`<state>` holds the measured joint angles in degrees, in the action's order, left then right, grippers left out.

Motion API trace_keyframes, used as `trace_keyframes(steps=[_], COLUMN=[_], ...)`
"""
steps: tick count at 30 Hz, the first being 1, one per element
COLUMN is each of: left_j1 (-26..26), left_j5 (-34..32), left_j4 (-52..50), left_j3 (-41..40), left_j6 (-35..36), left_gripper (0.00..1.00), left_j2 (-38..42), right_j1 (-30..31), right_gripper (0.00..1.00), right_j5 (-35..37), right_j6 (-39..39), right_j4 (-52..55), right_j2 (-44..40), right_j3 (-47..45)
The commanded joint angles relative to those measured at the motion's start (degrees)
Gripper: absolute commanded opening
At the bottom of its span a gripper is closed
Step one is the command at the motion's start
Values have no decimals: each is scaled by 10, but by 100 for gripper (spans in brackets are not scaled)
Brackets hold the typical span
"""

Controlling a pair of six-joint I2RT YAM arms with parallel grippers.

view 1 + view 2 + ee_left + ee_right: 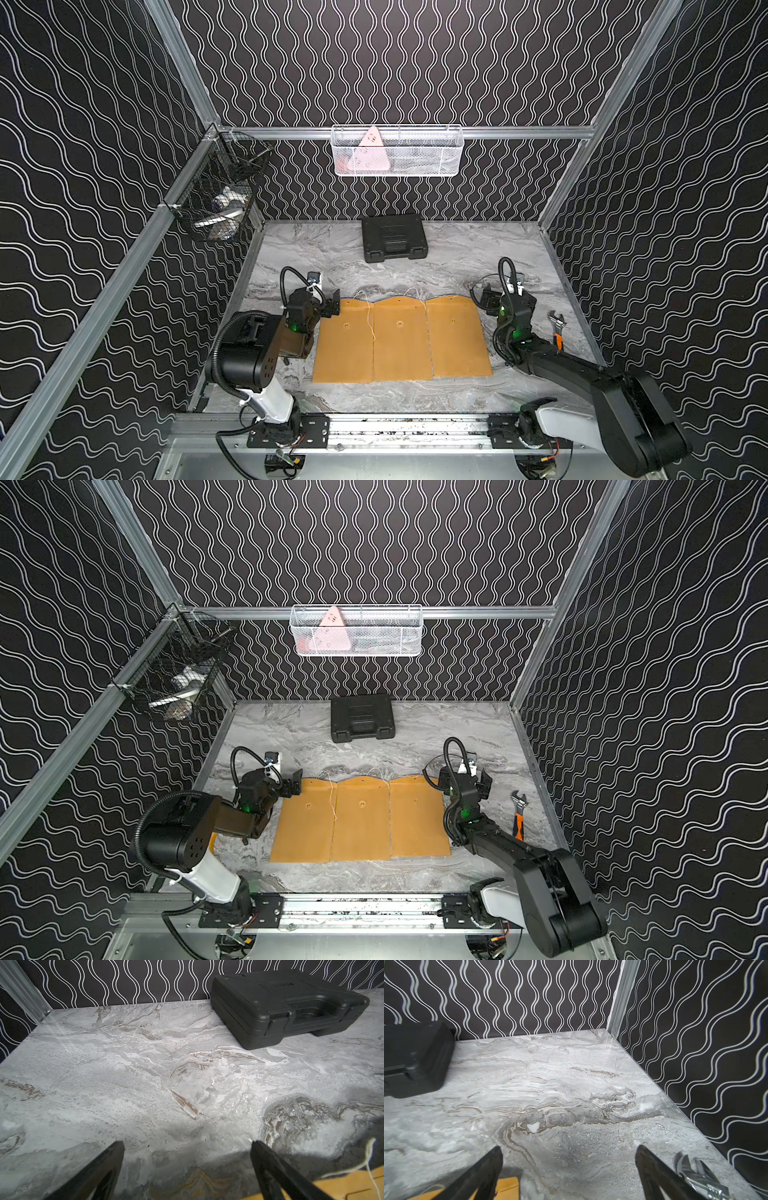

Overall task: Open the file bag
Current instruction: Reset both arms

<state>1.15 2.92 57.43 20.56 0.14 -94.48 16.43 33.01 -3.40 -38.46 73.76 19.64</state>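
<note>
Nearest the lens, a silver aluminium rail (pixel 407 430) carries the bases of both black-and-white arms. Beyond it, on the grey marble-patterned tabletop (pixel 415 399), three flat brown kraft-paper file bags lie side by side, edges touching, flaps toward the back wall: left file bag (pixel 345 349), middle file bag (pixel 401 349), right file bag (pixel 457 345). A thin white string (pixel 371 326) trails loose along the seam between the left and middle bags.

Left gripper (pixel 187 1144) sits at the far left corner of the left file bag. In the left wrist view that corner shows beside one finger (pixel 268 1167); whether they touch cannot be told. Right gripper (pixel 568 1148) lies just beside the far right corner of the right file bag, between it and a steel adjustable wrench with an orange handle (pixel 556 326).

Left arm: elbow folded, forearm low, wrist aimed at the back wall. Right arm: upper link slanting in from the right, wrist likewise aimed back.

Both pairs of jaws stand wide apart and hold nothing; bare tabletop shows between the fingers.

Black moulded plastic tool case (pixel 394 237) rests shut near the back wall, well apart from the bags. White wire-mesh basket (pixel 436 166) hangs on the back rail, black wire basket (pixel 195 208) on the left rail.
</note>
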Motion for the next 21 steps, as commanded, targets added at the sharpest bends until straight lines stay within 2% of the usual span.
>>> trace_keyframes(steps=[1, 9, 21], left_j1=[0, 0, 0], left_j5=[-1, -1, -1], left_j4=[28, 28, 28], left_j3=[-1, -2, -1], left_j6=[16, 15, 15], left_gripper=[99, 99, 99], left_j2=[-2, -2, -3], right_j1=[-13, -58, -71], right_gripper=[100, 100, 100], right_j5=[-17, -57, -71], right_j6=[11, 0, 43], right_j4=[-87, -105, -192], right_j2=[28, 83, 162], right_j3=[-1, 2, 7])
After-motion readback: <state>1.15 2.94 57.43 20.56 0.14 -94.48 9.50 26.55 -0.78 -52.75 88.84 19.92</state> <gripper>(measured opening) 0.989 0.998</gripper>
